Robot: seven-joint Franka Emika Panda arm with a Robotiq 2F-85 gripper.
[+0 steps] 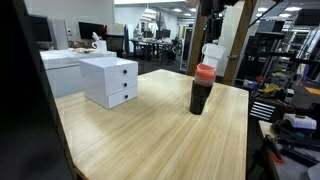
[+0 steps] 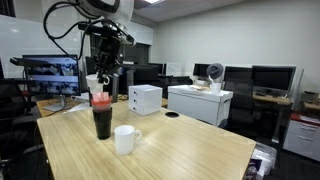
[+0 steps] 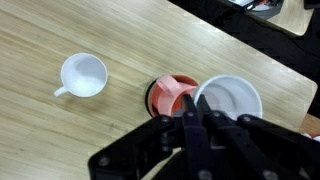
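Item: black Robotiq gripper [image 3: 191,116], jaws pinched narrow on the rim of a white plastic cup [image 3: 230,97], centre-right of wrist view. Just beside it: red plastic cup [image 3: 170,95] nested in a dark tumbler [image 1: 200,98]. Upper left: white ceramic mug [image 3: 83,75].

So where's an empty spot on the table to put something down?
The widest bare wood is in front of the white drawer box, toward the near edge of the table. More room lies between box and dark cup. It's crowded by that cup: the mug stands close, and the hand holds a white cup above.
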